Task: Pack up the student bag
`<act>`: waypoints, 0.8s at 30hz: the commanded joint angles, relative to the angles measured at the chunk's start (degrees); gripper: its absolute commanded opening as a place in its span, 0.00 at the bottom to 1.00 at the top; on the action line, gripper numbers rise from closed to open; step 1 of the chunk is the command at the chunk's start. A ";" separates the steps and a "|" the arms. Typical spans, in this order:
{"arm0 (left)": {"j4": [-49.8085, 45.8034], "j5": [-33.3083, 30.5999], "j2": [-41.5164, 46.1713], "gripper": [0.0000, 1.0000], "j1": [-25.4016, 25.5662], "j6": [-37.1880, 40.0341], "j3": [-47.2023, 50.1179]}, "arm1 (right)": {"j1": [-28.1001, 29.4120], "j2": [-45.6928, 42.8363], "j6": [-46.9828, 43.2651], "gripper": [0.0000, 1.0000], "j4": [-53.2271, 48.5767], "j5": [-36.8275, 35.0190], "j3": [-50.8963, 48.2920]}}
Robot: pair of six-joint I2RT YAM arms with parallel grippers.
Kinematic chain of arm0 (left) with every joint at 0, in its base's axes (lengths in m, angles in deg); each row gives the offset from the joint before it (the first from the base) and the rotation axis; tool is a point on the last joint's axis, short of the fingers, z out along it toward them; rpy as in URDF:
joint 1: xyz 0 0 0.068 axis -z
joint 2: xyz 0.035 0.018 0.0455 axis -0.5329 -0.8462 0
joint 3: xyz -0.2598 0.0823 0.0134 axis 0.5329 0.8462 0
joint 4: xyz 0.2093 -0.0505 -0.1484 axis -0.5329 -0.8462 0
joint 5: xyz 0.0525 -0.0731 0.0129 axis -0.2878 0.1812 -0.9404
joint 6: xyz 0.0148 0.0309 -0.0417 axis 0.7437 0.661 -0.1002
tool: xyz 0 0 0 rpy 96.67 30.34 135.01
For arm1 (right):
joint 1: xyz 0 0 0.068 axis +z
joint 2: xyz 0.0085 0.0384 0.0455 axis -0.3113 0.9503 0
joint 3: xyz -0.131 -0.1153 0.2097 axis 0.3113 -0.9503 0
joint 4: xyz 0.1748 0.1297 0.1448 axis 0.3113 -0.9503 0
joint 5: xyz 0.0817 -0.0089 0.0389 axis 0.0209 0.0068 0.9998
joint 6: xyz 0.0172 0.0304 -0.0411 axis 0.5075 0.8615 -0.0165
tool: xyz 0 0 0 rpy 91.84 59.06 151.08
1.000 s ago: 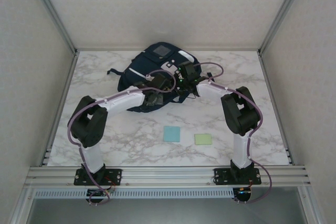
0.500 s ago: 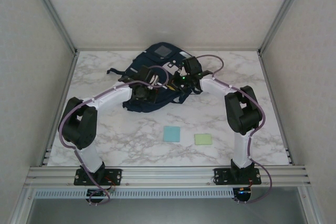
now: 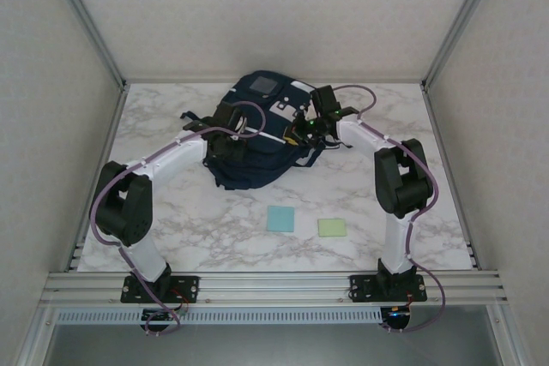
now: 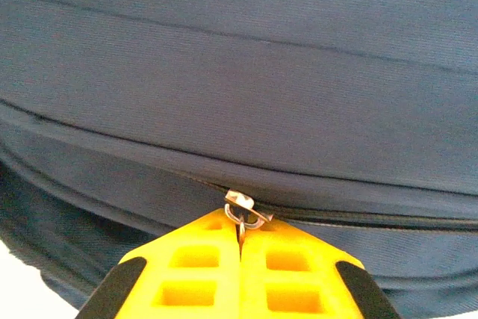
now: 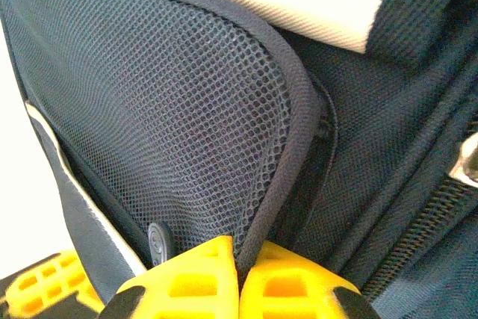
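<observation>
Change, overhead view: your left tool (image 3: 227, 136) has slid from mid-frame up and to the left across the student bag (image 3: 253, 169). The right tool (image 3: 304, 129) has drawn up and to the right.

- Left wrist view: the left tool (image 4: 240, 231) has its fingers together, clamped on the metal zip pull (image 4: 243, 211).
- Right wrist view: the right tool (image 5: 237, 255) is pinched shut on the bound edge of the mesh pocket (image 5: 172, 110).

Reading: a zip is being run while you brace the bag, so this is access work, not packing. The blue square (image 3: 280, 218) and green square (image 3: 332, 227) lie loose at lower centre of the worktop (image 3: 171, 212).

Bag: upper centre of the frame, lying flat. It is dark navy with thin white stripes, a grey patch (image 3: 263, 85) at its top and straps (image 3: 190, 117) trailing left.
</observation>
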 commanded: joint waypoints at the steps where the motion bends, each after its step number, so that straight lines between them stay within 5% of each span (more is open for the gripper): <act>1: -7.27 -10.81 -0.21 0.00 -2.73 0.59 -0.38 | -3.39 1.43 -8.49 0.00 -7.25 -5.69 5.18; 13: -5.98 4.77 8.91 0.00 4.07 2.08 5.70 | -10.12 14.68 -9.19 0.03 -13.75 -2.36 26.00; 19: -3.31 7.08 4.66 0.00 7.99 -4.32 0.47 | -10.09 8.97 -2.41 0.48 -11.32 -0.45 19.83; 24: -3.87 7.20 -1.39 0.00 10.25 -5.56 -6.69 | -9.97 -2.92 1.65 0.62 -7.54 -1.50 4.48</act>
